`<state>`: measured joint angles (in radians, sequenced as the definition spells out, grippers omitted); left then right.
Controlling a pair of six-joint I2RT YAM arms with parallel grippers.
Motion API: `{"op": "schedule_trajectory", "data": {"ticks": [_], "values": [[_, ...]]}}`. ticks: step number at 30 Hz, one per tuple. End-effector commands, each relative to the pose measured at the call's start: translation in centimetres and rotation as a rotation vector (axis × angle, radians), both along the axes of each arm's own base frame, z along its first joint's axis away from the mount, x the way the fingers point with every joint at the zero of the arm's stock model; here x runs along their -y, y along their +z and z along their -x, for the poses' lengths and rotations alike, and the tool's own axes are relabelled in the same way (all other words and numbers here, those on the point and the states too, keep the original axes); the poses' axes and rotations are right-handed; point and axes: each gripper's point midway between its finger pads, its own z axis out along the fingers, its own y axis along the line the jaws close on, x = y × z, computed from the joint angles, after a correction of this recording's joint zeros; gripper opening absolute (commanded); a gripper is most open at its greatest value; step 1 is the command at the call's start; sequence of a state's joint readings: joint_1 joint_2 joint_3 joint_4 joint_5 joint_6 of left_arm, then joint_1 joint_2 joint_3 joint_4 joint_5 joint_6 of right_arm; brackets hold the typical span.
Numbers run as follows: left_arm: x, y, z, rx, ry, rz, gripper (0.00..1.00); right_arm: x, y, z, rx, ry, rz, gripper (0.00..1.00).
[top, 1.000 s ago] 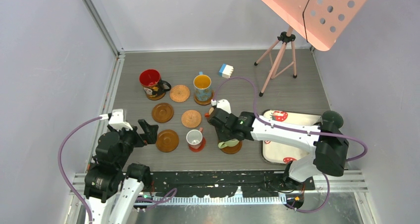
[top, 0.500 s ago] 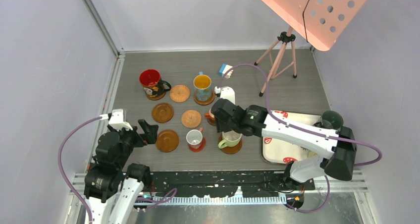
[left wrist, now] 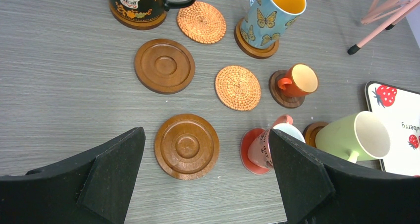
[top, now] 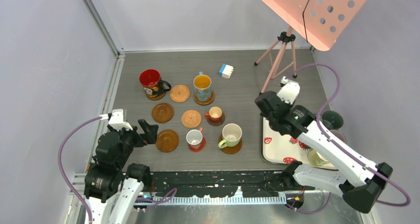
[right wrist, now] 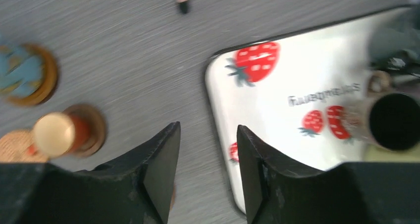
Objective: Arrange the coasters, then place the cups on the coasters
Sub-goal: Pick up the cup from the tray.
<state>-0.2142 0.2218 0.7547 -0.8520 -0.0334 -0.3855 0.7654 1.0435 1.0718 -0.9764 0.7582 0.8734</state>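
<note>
Blur smears the right wrist view: the tray (right wrist: 297,85) shows strawberry prints and mirrored lettering I can't read, and a dark-mouthed cup (right wrist: 393,121) standing on it is only a shape. From above, the right arm lies across the tray's right half and covers nearly all of that cup. A dark green cup (top: 331,119) shows at the tray's far right corner and a cream cup (top: 317,157) peeks out at its near right. In the tray or just beside it? Can't tell.

Right pincer (right wrist: 208,130) hangs over the tray's left rim, fingers apart, nothing between them. Left pincer (left wrist: 205,135), well left of the tray, gapes wide and empty above a bare wood coaster (left wrist: 186,145).

On the surface left of the tray, five cups sit on coasters:
- The green cup (top: 231,135) is nearest the tray, its coaster mostly hidden.
- The pink cup (top: 194,137) is on a red coaster (left wrist: 247,144).
- The orange cup (top: 215,114) is on a dark coaster (left wrist: 280,92).
- The butterfly cup (top: 202,86) stands further out.
- The skull cup (top: 150,80) is farthest.

Two woven coasters (top: 180,93) and a second wood disc (top: 162,112) lie bare among them.
</note>
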Motion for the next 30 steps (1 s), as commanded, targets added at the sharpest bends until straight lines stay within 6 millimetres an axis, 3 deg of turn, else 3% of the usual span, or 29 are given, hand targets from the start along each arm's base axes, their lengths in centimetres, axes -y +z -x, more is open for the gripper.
{"op": "schedule_trajectory", "data": {"ticks": [1, 5, 10, 23, 30], "values": [[0.2, 1.0, -0.4, 0.048, -0.009, 0.006, 0.99, 7.6, 0.8, 0.6, 0.082, -0.277, 0.055, 0.54], [0.2, 1.0, -0.4, 0.046, -0.01, 0.005, 0.99, 11.7, 1.2, 0.8, 0.113, -0.373, 0.112, 0.57], [0.2, 1.0, -0.4, 0.05, -0.007, 0.006, 0.99, 15.6, 0.0, 1.0, 0.076, -0.484, 0.139, 0.59], [0.6, 0.8, -0.6, 0.035, -0.03, 0.007, 0.99, 21.0, -6.9, 1.5, -0.091, -0.64, 0.065, 0.58], [0.7, 0.5, -0.8, 0.015, -0.031, 0.004, 0.99, 22.2, -9.7, 1.7, -0.15, -0.676, 0.022, 0.58]]}}
